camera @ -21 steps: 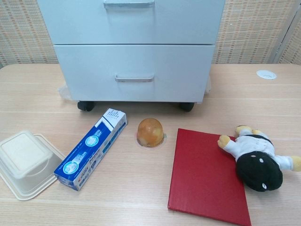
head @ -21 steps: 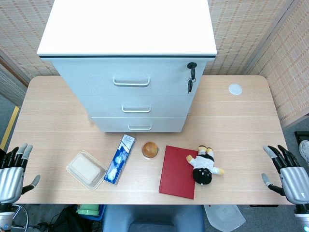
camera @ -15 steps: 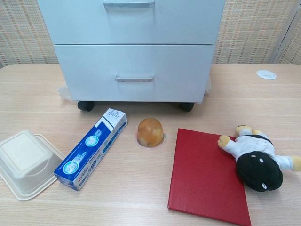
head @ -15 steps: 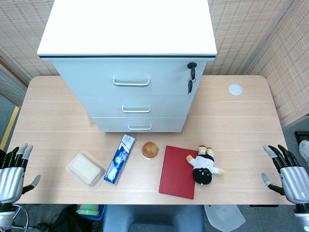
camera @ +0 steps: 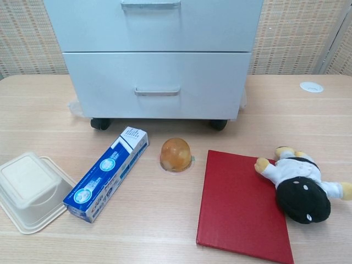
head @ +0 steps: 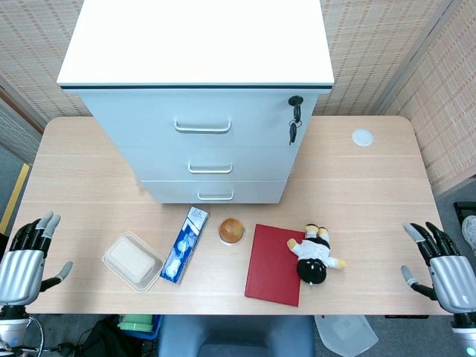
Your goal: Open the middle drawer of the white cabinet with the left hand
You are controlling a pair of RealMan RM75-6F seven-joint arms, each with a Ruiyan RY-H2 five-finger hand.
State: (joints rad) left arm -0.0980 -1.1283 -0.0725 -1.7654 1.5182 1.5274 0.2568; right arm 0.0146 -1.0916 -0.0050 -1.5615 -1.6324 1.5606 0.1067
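Note:
The white cabinet stands at the back middle of the table, all its drawers closed. Its middle drawer carries a metal handle; in the chest view that handle sits at the top edge. My left hand hovers open off the table's front left corner, fingers spread, far from the cabinet. My right hand hangs open past the front right edge. Neither hand shows in the chest view.
In front of the cabinet lie a beige lidded box, a blue toothpaste box, an orange jelly cup, a red book and a plush doll. Keys hang from the top drawer's lock. A white disc lies back right.
My left hand has shifted slightly right and up toward the table's front left corner. The right hand has barely moved. The drawers are unchanged.

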